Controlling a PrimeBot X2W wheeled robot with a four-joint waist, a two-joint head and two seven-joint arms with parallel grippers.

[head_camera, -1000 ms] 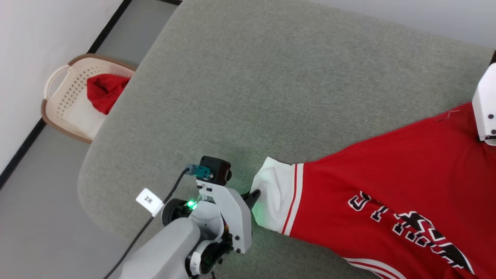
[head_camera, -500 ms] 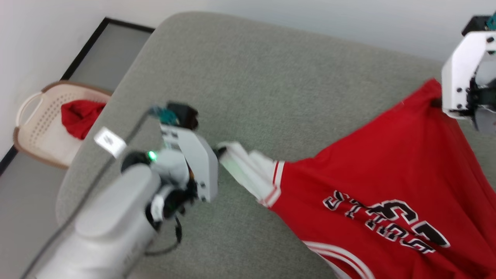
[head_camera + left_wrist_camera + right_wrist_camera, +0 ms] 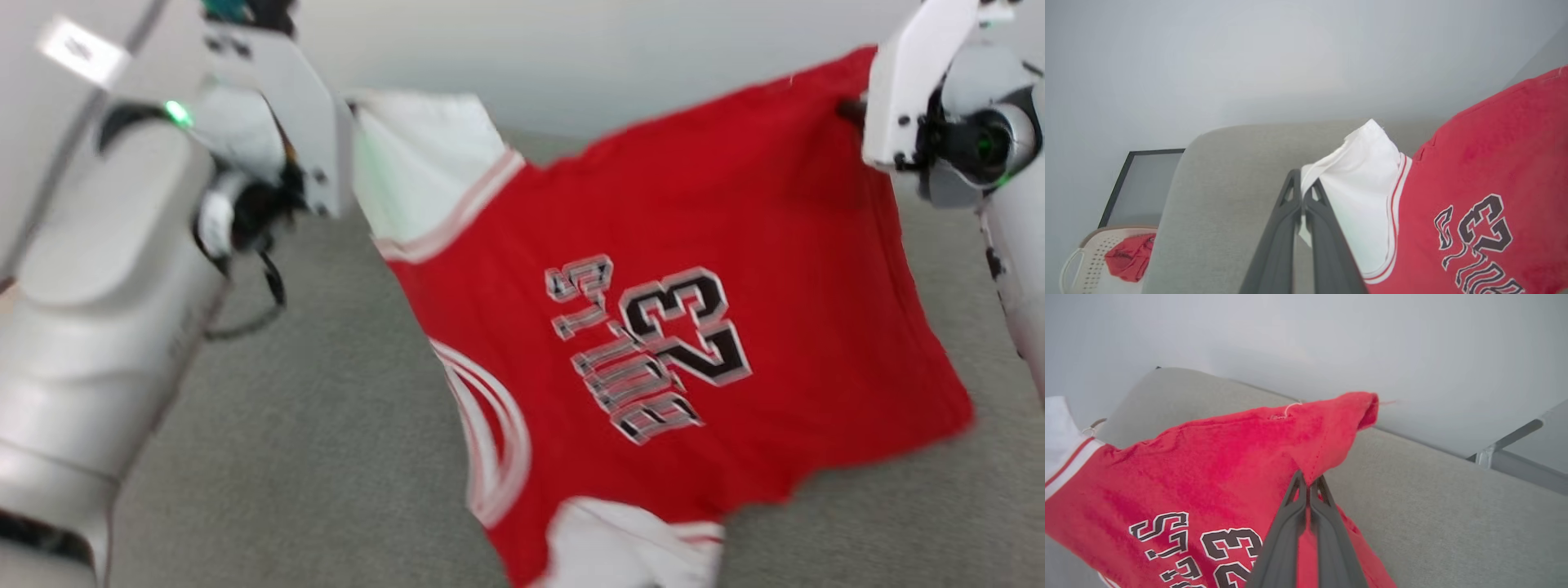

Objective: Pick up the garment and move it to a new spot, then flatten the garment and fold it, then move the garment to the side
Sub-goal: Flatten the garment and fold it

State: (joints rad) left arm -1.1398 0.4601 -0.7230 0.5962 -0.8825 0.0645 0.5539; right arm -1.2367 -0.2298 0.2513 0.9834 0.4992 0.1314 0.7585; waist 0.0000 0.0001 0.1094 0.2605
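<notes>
The garment, a red jersey with white sleeves, striped trim and black "BULLS 23" lettering, hangs spread between my two arms above the grey table. My left gripper is shut on the white sleeve, at the upper left of the head view. At the upper right my right gripper is shut on the red hem corner. The garment's lower part droops toward the table, with the other white sleeve at the bottom.
A cream laundry basket holding a red cloth stands on the floor beyond the table's left corner. A pale wall rises behind the table. A metal rail shows at the far right.
Both arms have lifted the garment off the table, so it now hangs stretched between them. The head camera has tilted up and the scene has shifted; both grips have held.
</notes>
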